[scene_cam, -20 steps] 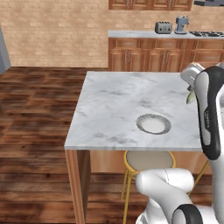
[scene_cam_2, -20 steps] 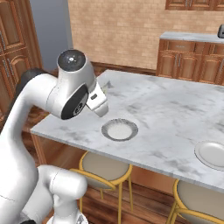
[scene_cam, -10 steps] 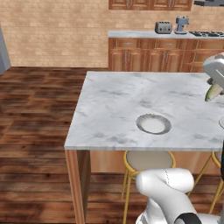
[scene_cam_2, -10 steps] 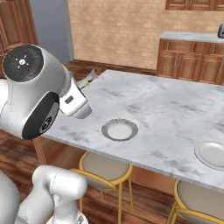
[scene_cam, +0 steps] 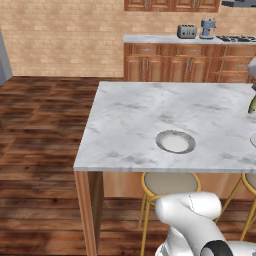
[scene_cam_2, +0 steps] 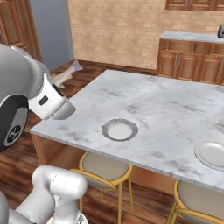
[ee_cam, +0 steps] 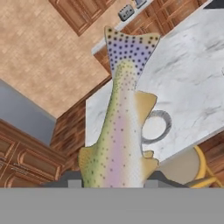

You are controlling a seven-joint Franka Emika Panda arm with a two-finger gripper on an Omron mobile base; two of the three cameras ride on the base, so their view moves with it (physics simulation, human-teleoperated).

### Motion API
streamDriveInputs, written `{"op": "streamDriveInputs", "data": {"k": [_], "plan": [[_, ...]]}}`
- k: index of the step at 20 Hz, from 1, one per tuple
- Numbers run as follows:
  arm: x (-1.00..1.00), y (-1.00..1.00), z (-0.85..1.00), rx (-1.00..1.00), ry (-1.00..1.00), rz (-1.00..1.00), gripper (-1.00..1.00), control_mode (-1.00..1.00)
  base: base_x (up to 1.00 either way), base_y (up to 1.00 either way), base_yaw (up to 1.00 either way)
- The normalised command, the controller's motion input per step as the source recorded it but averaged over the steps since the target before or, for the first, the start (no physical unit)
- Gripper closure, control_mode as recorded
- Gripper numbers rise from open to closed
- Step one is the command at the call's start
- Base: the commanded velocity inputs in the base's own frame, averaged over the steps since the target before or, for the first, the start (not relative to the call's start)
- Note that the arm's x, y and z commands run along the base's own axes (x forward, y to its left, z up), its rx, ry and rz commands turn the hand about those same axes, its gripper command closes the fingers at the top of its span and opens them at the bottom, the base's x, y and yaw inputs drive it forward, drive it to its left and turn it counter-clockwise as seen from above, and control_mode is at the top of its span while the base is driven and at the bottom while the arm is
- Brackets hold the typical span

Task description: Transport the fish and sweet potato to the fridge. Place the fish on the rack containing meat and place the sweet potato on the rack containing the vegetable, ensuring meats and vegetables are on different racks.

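The fish (ee_cam: pixel 120 131), pale and speckled with yellowish fins, stands tail-up between the fingers of my gripper (ee_cam: pixel 113 181), which is shut on its body. Its tail (scene_cam_2: pixel 66 76) pokes out past the white hand at the left of the right base view, and a sliver of the fish (scene_cam: pixel 252 104) shows at the right edge of the left base view. A tall plain grey panel (scene_cam_2: pixel 51 30) stands at the left, beside wooden cabinets; the fridge's racks, the meat and the vegetable are hidden. The sweet potato is out of view.
A marble island counter (scene_cam: pixel 150 120) carries an empty grey bowl (scene_cam: pixel 175 141) and a white plate (scene_cam_2: pixel 212 154). Yellow-legged stools (scene_cam_2: pixel 103 168) stand under its near edge. Wooden cabinets with a toaster (scene_cam: pixel 186 31) line the back wall. Wood floor lies open to the left.
The arm has swung away from over the counter, to the right in the left base view and toward the camera in the right one, carrying the fish. The bowl has not moved.
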Motion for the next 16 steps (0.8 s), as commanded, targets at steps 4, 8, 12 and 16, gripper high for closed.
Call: {"op": "streamDriveInputs", "data": {"k": [4, 8, 12, 16], "plan": [[-0.36, 0.04, 0.04, -0.02, 0.00, 0.00, 1.00, -1.00, 0.00, 0.00, 0.00], [-0.09, 0.08, 0.00, -0.05, 0.00, 0.00, 1.00, -1.00, 0.00, 0.00, 0.00], [-0.15, 0.27, 0.00, -0.10, -0.05, 0.00, 1.00, -1.00, 0.00, 0.00, 0.00], [-0.19, 0.28, 0.02, -0.11, -0.06, 0.00, 1.00, -1.00, 0.00, 0.00, 0.00]]}}
